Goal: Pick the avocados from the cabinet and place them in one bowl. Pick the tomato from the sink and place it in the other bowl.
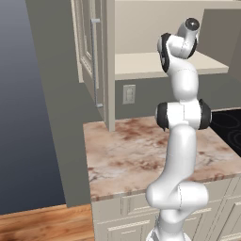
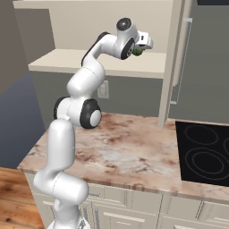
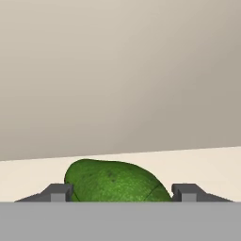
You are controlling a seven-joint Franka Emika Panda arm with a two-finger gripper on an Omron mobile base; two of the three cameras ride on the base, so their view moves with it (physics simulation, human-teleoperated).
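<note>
Even, soft rendered light, no hard cast shadows. White glossy robot arm [image 1: 181,141] shows smooth shading, darker undersides. Mottled brown marble counter [image 2: 129,147] evenly lit, no glare. Cream cabinet interior wall [image 3: 117,70] grades paler toward upper left. Sharp throughout; slight pixel softness, no edge distortion.

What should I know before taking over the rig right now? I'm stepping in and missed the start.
Gripper: reached into the open cabinet, fingers on either side of an avocado lying on the shelf; no gaps show at either side, so it looks gripped.
Done: cabinet door open, arm at the fruit.
Left: lift it out, carry it to a bowl, then the other avocado and the tomato.
</note>
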